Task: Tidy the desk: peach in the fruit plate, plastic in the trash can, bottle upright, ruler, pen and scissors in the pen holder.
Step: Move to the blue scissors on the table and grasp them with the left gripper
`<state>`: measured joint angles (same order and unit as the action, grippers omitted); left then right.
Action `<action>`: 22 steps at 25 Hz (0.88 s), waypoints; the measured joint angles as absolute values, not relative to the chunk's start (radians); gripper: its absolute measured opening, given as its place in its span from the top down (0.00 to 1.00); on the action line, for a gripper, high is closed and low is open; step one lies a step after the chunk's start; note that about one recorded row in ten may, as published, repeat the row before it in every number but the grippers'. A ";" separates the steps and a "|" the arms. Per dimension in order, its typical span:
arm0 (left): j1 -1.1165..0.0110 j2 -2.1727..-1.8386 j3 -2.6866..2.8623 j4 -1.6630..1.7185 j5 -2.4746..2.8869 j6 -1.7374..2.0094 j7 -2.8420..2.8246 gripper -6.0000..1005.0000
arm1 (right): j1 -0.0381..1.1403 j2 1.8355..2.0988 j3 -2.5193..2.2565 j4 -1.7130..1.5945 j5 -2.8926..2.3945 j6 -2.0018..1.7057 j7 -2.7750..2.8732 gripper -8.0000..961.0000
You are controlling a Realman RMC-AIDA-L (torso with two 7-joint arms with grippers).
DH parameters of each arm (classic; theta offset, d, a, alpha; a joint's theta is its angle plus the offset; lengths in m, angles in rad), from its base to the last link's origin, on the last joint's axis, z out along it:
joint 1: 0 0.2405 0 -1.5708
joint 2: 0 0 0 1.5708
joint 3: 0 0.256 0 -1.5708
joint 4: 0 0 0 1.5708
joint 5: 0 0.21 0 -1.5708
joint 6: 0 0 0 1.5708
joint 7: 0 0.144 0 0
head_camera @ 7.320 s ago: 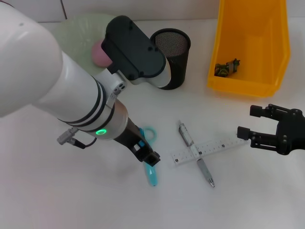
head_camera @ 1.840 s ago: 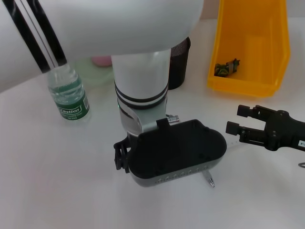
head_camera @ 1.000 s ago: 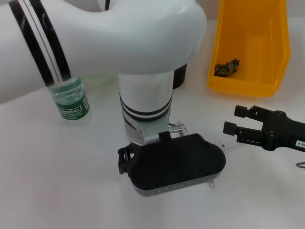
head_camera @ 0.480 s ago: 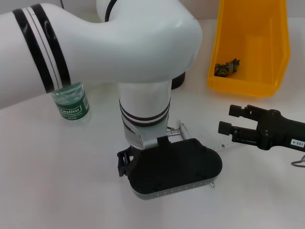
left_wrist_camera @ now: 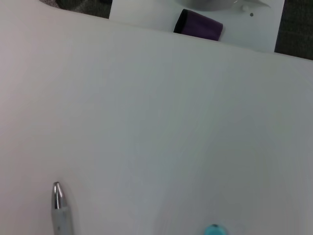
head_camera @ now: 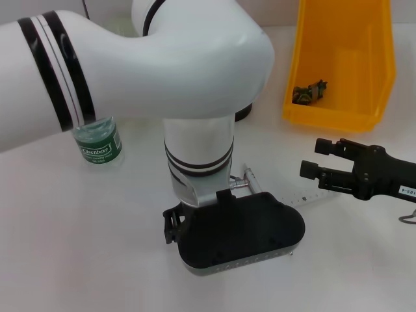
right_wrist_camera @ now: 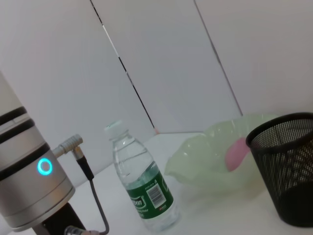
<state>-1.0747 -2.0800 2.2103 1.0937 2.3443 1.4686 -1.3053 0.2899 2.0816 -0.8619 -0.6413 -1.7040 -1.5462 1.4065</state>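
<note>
Left arm fills the middle of the head view, its black wrist housing low over the desk, covering the spot where the pen and ruler lie; only the pen's top end and the ruler's far end stick out. The left gripper sits under the housing, fingers hidden, cannot tell if apart or together. Left wrist view shows the bare desk, the pen's metal tip and a teal bit of the scissors at the frame edge. Right gripper hovers near the ruler's end, fingers apart, holding nothing. Bottle stands upright on the desk. Peach lies in the pale green fruit plate beside the black mesh pen holder. Crumpled plastic sits in the yellow trash can.
</note>
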 joint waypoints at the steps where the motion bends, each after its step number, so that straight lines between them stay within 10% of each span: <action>1: -1.074 -2.080 2.210 1.094 2.345 1.468 -1.306 0.22 | 0.290 2.082 -0.862 -0.642 -1.703 -1.546 1.405 0.17; 22: -1.063 -2.080 2.240 1.058 2.346 1.414 -1.299 0.22 | 0.298 2.083 -0.870 -0.633 -1.701 -1.548 1.358 0.17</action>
<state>-1.0633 -2.0800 2.2403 1.0575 2.3461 1.4143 -1.2986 0.2979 2.0825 -0.8698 -0.6329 -1.7007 -1.5481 1.3582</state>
